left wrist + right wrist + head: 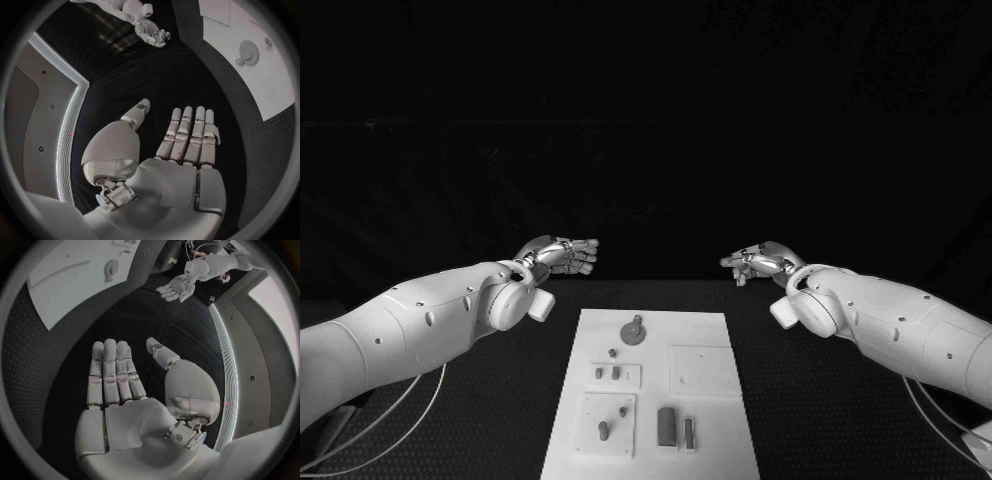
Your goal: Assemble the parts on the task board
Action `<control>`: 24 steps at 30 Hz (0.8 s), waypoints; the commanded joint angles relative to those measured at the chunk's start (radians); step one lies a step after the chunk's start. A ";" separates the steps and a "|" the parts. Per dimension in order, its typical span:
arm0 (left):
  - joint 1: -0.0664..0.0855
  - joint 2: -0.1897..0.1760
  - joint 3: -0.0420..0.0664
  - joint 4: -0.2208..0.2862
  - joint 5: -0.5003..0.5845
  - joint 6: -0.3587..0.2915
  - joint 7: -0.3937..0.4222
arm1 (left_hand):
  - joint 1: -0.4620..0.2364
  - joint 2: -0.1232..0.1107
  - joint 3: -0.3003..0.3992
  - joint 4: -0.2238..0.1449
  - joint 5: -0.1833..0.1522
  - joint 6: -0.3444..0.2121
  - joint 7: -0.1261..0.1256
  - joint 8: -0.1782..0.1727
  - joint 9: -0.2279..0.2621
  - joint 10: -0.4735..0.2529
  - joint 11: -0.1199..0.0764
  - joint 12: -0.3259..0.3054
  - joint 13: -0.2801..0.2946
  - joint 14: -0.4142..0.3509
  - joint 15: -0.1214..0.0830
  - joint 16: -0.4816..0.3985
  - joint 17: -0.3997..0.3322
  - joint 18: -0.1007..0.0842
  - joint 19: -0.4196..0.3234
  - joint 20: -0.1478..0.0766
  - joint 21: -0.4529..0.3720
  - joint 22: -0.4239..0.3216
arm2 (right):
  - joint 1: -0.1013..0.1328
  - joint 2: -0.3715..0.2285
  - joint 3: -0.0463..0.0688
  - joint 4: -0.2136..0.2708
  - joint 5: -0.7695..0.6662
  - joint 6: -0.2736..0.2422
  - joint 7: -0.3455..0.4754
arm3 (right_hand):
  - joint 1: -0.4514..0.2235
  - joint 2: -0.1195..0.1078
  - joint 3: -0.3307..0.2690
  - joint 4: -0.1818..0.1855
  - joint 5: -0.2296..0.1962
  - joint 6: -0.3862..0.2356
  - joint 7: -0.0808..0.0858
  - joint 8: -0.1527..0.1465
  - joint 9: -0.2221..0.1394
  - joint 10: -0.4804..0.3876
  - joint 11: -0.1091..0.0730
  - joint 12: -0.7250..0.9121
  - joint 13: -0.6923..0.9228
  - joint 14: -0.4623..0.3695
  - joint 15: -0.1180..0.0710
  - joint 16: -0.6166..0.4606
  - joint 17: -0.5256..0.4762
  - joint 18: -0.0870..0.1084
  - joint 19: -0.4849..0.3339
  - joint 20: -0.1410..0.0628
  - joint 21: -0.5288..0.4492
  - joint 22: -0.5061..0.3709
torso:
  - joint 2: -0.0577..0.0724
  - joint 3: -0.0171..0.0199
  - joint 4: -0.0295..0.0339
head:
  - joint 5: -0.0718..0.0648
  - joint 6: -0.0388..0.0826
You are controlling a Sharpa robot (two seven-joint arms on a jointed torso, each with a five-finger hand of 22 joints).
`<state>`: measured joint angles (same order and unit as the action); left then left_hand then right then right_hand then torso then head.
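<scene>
Left hand [560,254] raised over the black table [473,420] beyond the far end of the task board [711,420], holding nothing; in the left wrist view, flat palm and straight fingers [187,135] laid side by side with thumb apart [156,165]. Right hand [759,264] held at matching height across from it, likewise released and empty; in the right wrist view, straight fingers [112,372] and thumb set off to one side [134,405]. Both hands well apart from each other and from the board. Task board lying lengthwise in the middle of the table, between the 2 arms and nearer the robot. On it, a round part [633,333] near the far end, small pegs [607,373] on a raised square at mid-board, a blank square plate [700,368] beside them, and 2 upright oblong parts [675,428] toward the near end beside another square with small pieces [606,428].
</scene>
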<state>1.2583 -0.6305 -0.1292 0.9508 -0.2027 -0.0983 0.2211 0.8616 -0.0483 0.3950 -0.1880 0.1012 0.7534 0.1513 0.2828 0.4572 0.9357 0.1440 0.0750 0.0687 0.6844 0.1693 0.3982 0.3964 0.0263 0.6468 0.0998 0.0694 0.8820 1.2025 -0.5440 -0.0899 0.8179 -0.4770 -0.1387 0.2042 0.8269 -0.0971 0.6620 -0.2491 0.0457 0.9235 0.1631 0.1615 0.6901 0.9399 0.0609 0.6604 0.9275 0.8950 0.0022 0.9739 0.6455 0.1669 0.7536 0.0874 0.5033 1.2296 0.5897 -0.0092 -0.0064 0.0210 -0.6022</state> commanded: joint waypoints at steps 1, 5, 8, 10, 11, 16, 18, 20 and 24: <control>0.001 0.018 0.001 -0.030 0.022 0.008 0.036 | 0.001 0.009 0.001 -0.009 0.004 -0.013 -0.009 -0.008 -0.003 -0.021 -0.008 -0.010 -0.002 -0.008 -0.007 -0.010 0.000 -0.020 0.003 -0.011 0.004 -0.002 | -0.016 0.026 0.020 -0.058 0.124 0.060 0.119 | 0.002 0.012 0.012 -0.008 0.004 -0.040 0.012 -0.019 -0.004 -0.059 0.040 -0.137 -0.112 -0.105 0.084 -0.150 -0.073 -0.041 -0.128 0.031 -0.082 -0.030 | -0.019 0.0022 -0.0099 | 0.003 0.030; 0.000 0.041 0.002 -0.068 0.032 0.016 0.043 | -0.002 0.008 -0.001 -0.013 0.005 -0.058 -0.027 -0.030 -0.012 -0.097 -0.026 -0.013 -0.005 -0.047 -0.012 -0.036 -0.010 -0.026 -0.005 -0.012 -0.002 -0.010 | -0.040 0.040 0.047 -0.090 0.162 0.076 0.135 | 0.003 0.030 0.009 -0.010 0.003 -0.109 0.008 -0.046 -0.016 -0.121 0.090 -0.324 -0.283 -0.227 0.169 -0.325 -0.161 -0.086 -0.273 0.067 -0.180 -0.067 | -0.031 0.0061 -0.0134 | 0.014 0.036; -0.003 0.044 0.002 -0.077 0.039 0.025 0.045 | -0.003 0.008 -0.001 -0.012 0.005 -0.066 -0.031 -0.032 -0.012 -0.105 -0.032 -0.009 -0.002 -0.058 -0.014 -0.043 -0.014 -0.026 -0.012 -0.009 -0.004 -0.016 | -0.047 0.047 0.057 -0.097 0.167 0.082 0.136 | -0.007 0.039 -0.040 -0.020 0.002 -0.128 0.007 -0.043 -0.014 -0.088 0.094 -0.415 -0.402 -0.239 0.175 -0.408 -0.210 -0.086 -0.281 0.077 -0.219 -0.095 | -0.035 0.0106 -0.0150 | 0.020 0.046; -0.008 0.047 0.002 -0.085 0.039 0.035 0.046 | -0.003 0.008 -0.001 -0.012 0.005 -0.066 -0.032 -0.031 -0.012 -0.105 -0.033 -0.008 -0.001 -0.059 -0.014 -0.044 -0.015 -0.026 -0.014 -0.009 -0.004 -0.017 | -0.048 0.046 0.057 -0.094 0.167 0.089 0.136 | 0.002 0.051 -0.076 -0.032 0.001 -0.134 0.010 -0.034 -0.014 -0.045 0.095 -0.460 -0.479 -0.214 0.174 -0.443 -0.233 -0.081 -0.273 0.082 -0.243 -0.112 | -0.036 0.0125 -0.0156 | 0.022 0.050; -0.011 0.047 0.002 -0.087 0.039 0.038 0.046 | -0.003 0.008 -0.001 -0.012 0.005 -0.066 -0.032 -0.031 -0.012 -0.105 -0.033 -0.008 -0.001 -0.060 -0.014 -0.044 -0.015 -0.026 -0.014 -0.008 -0.004 -0.017 | -0.049 0.048 0.057 -0.093 0.167 0.092 0.136 | 0.005 0.053 -0.086 -0.031 0.002 -0.135 0.012 -0.031 -0.015 -0.031 0.096 -0.473 -0.505 -0.205 0.175 -0.454 -0.240 -0.078 -0.268 0.084 -0.250 -0.117 | -0.036 0.0140 -0.0150 | 0.022 0.051; -0.012 0.042 0.003 -0.081 0.026 0.003 0.026 | -0.862 0.048 -0.395 0.188 -0.101 -0.753 -0.151 -0.283 -0.457 -0.936 -0.144 -0.075 -0.069 -0.684 -0.169 -0.398 -0.396 -0.026 -0.647 -0.100 -0.069 -0.882 | -0.049 0.045 0.057 -0.088 0.138 0.049 0.104 | -0.827 0.097 -0.662 0.249 -0.046 -0.923 -0.163 -0.162 -0.690 -0.940 -0.061 -0.660 -0.928 -0.895 -0.002 -0.974 -0.645 -0.167 -0.754 -0.087 -0.503 -0.492 | -0.034 0.0102 -0.0123 | 0.017 0.043; -0.016 0.038 0.006 -0.066 0.029 -0.012 0.032 | -0.862 0.048 -0.395 0.188 -0.101 -0.753 -0.151 -0.283 -0.457 -0.936 -0.144 -0.075 -0.069 -0.684 -0.169 -0.398 -0.396 -0.026 -0.647 -0.100 -0.069 -0.882 | -0.051 0.040 0.057 -0.073 0.144 0.036 0.108 | -0.827 0.097 -0.662 0.249 -0.046 -0.923 -0.163 -0.162 -0.690 -0.940 -0.061 -0.660 -0.928 -0.895 -0.002 -0.974 -0.645 -0.167 -0.754 -0.087 -0.503 -1.230 | -0.036 0.0100 -0.0089 | 0.010 0.036; -0.022 0.032 0.010 -0.043 0.035 -0.033 0.041 | -0.862 0.048 -0.395 0.188 -0.101 -0.753 -0.151 -0.283 -0.457 -0.936 -0.144 -0.075 -0.069 -0.684 -0.169 -0.398 -0.396 -0.026 -0.647 -0.100 -0.069 -0.882 | -0.054 0.032 0.058 -0.050 0.153 0.018 0.114 | -0.827 0.097 -0.662 0.249 -0.046 -0.923 -0.163 -0.162 -0.690 -0.940 -0.061 -0.660 -0.928 -0.895 -0.002 -0.974 -0.645 -0.167 -0.754 -0.087 -0.503 -1.230 | -0.039 0.0097 -0.0038 | 0.000 0.025; -0.045 0.010 0.024 0.036 0.055 -0.110 0.072 | -0.862 0.048 -0.395 0.188 -0.101 -0.753 -0.151 -0.283 -0.457 -0.936 -0.144 -0.075 -0.069 -0.684 -0.169 -0.398 -0.396 -0.026 -0.647 -0.100 -0.069 -0.882 | -0.063 0.006 0.061 0.029 0.185 -0.046 0.134 | -0.827 0.097 -0.662 0.249 -0.046 -0.923 -0.163 -0.162 -0.690 -0.940 -0.061 -0.660 -0.928 -0.895 -0.002 -0.974 -0.645 -0.167 -0.754 -0.087 -0.503 -1.230 | -0.045 0.0093 0.0053 | -0.019 0.005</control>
<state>1.2185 -0.6167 -0.1073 0.9652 -0.1712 -0.1279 0.2499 0.1609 -0.0072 0.0736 -0.0374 0.0201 0.1287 0.0224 0.0474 0.0835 0.1555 0.0206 0.0143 0.0128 0.1166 0.0289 0.0657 0.0714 0.0154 0.1181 0.0167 0.0139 0.1617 1.1411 -0.5338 -0.0298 0.8254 -0.3254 -0.1196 0.3089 0.1569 -0.0076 0.1057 -0.0521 0.0116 0.1471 0.0334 0.0250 0.1260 0.1733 0.0296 0.0325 0.0729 0.1308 0.0336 0.0946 0.0744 0.0288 0.0929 0.0321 0.0455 0.3302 0.5492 0.0004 -0.0090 0.0123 -0.5870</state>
